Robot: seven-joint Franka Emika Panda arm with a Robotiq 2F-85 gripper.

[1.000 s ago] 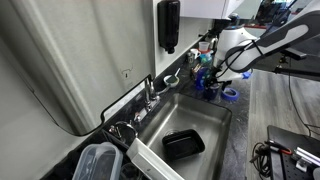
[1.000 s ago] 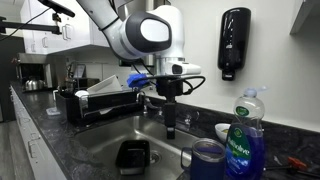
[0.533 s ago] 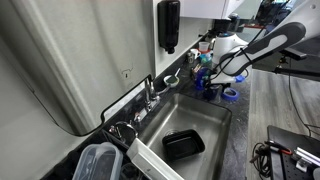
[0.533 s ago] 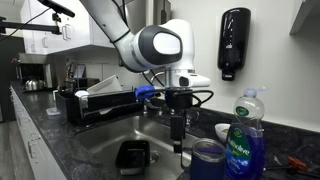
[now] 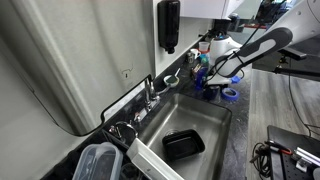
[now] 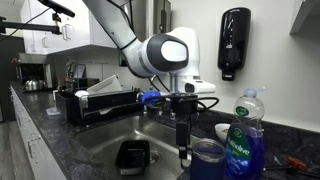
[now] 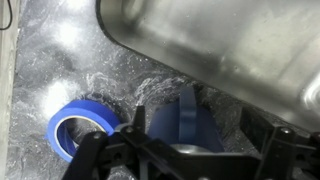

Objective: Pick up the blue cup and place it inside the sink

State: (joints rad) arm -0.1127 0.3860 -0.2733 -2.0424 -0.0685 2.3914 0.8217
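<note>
The blue cup (image 7: 181, 122) is dark blue and stands upright on the speckled counter beside the sink (image 7: 230, 50). In the wrist view my gripper (image 7: 200, 140) is open, with a finger on each side of the cup and a gap on both sides. In both exterior views the gripper (image 5: 207, 81) (image 6: 184, 148) hangs low at the cup (image 5: 211, 90) (image 6: 207, 160), next to the corner of the steel sink (image 5: 192, 112) (image 6: 108, 140). I cannot tell whether the pads touch the cup.
A flat light-blue ring (image 7: 79, 130) (image 5: 230, 94) lies on the counter beside the cup. A black tray (image 5: 183, 145) (image 6: 133, 155) sits in the sink. A dish-soap bottle (image 6: 243, 140) stands by the cup. The chrome faucet (image 5: 150, 92) and a dish rack (image 6: 95, 100) stand along the sink.
My gripper has moved over and down from above the sink's edge until its fingers straddle the blue cup. The cup has not moved.
</note>
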